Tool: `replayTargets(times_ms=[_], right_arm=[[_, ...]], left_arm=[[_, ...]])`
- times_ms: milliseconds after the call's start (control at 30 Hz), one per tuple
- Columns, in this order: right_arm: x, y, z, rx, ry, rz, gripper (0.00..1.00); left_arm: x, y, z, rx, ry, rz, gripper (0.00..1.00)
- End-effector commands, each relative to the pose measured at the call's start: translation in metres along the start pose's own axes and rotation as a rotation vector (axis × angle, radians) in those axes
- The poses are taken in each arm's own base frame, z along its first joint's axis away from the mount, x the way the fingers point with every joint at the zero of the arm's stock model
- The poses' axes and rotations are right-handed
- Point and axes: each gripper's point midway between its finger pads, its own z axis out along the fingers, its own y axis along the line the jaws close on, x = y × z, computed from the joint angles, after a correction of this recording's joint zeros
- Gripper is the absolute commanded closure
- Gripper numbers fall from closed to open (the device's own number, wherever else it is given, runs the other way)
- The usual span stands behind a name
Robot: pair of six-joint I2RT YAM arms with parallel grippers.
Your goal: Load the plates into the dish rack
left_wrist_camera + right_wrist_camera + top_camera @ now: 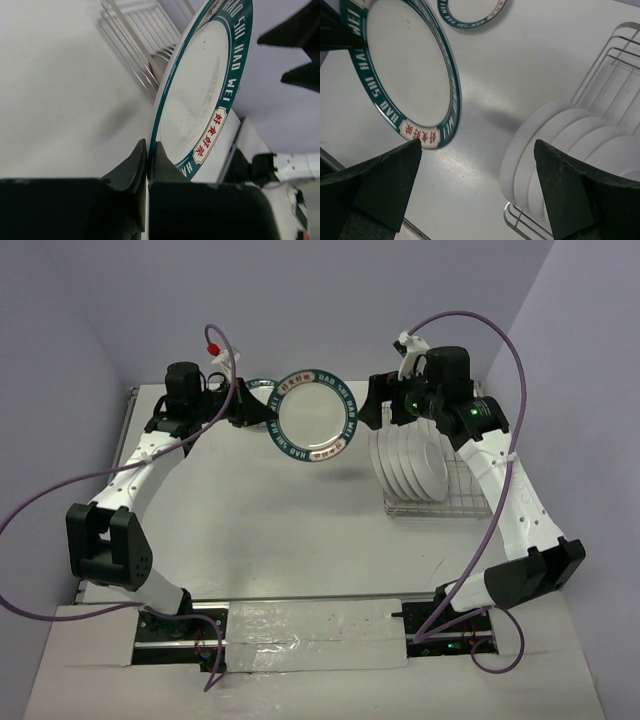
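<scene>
While the left gripper [149,150] is pinching the nine o'clock rim of a round white plate with a dark green lettered band and red panels [312,415], its fingers are pressing tight together on that edge. This held plate is hanging tilted, apparently clear of the pale grey table [280,530], at about twelve o'clock in the work area. The right gripper [372,408] is waiting just beside the plate's three o'clock rim with its fingers spread wide, gripping nothing; I cannot tell whether either fingertip is touching the rim.

At roughly three to four o'clock the rectangular silver wire dish rack [470,502] is already carrying a row of white plates standing on edge [415,462], five as far as I can count, plain undersides showing. These racked plates are filling the rack's nine o'clock end, and bare bars are showing toward its three o'clock end.

A second green-banded plate [470,9] is lying flat on the table at about eleven o'clock, just beside the left gripper.

The job is looking well past halfway: two plates are left, the held plate, seemingly being offered across to the right arm, and the flat one.
</scene>
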Motion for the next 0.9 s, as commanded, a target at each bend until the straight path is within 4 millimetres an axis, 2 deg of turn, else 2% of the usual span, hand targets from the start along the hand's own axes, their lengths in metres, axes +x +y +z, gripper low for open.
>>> replayTargets(times_ms=[0, 233, 367, 433, 467, 533, 567, 600, 633, 667, 700, 733, 767, 800, 833, 867], right_arm=[[-0.025, 0.027, -0.010, -0.098, -0.070, -0.058, 0.00], [-0.008, 0.042, 0.005, -0.156, 0.015, -0.084, 0.00], [0.005, 0.049, 0.011, -0.208, 0.082, -0.120, 0.06], [0.011, 0.051, 0.012, -0.226, 0.111, -0.121, 0.16], [0.012, 0.051, 0.013, -0.231, 0.118, -0.125, 0.27], [0.014, 0.051, 0.013, -0.235, 0.128, -0.124, 0.38], [0.016, 0.052, 0.012, -0.239, 0.135, -0.121, 0.50], [0.016, 0.052, 0.011, -0.240, 0.133, -0.119, 0.57], [0.016, 0.052, 0.010, -0.240, 0.131, -0.118, 0.67], [0.017, 0.052, 0.010, -0.233, 0.133, -0.113, 0.96], [0.015, 0.052, 0.008, -0.233, 0.129, -0.110, 1.00], [0.016, 0.052, 0.006, -0.231, 0.132, -0.107, 1.00], [0.015, 0.054, 0.004, -0.234, 0.128, -0.106, 1.00], [0.012, 0.055, -0.003, -0.226, 0.110, -0.104, 1.00], [0.010, 0.055, -0.007, -0.217, 0.098, -0.103, 1.00], [0.006, 0.054, -0.011, -0.205, 0.078, -0.107, 1.00]], left_arm=[[0.015, -0.038, -0.011, 0.169, 0.080, 0.030, 1.00], [0.031, -0.073, -0.012, 0.302, 0.152, 0.061, 1.00], [0.034, -0.081, -0.010, 0.327, 0.163, 0.075, 1.00], [0.034, -0.083, -0.010, 0.331, 0.165, 0.079, 1.00], [0.034, -0.083, -0.010, 0.330, 0.163, 0.080, 1.00], [0.035, -0.082, -0.010, 0.329, 0.162, 0.085, 1.00], [0.035, -0.082, -0.010, 0.329, 0.162, 0.085, 1.00], [0.035, -0.082, -0.010, 0.328, 0.164, 0.082, 1.00], [0.035, -0.082, -0.009, 0.327, 0.162, 0.083, 1.00], [0.035, -0.081, -0.009, 0.323, 0.161, 0.085, 1.00], [0.035, -0.080, -0.009, 0.319, 0.159, 0.085, 1.00], [0.034, -0.076, -0.008, 0.289, 0.152, 0.082, 0.99], [0.033, -0.073, -0.007, 0.267, 0.147, 0.079, 0.94], [0.031, -0.070, -0.006, 0.241, 0.139, 0.082, 0.66], [0.029, -0.067, -0.006, 0.210, 0.133, 0.078, 0.47], [0.025, -0.055, -0.004, 0.120, 0.115, 0.062, 0.21]])
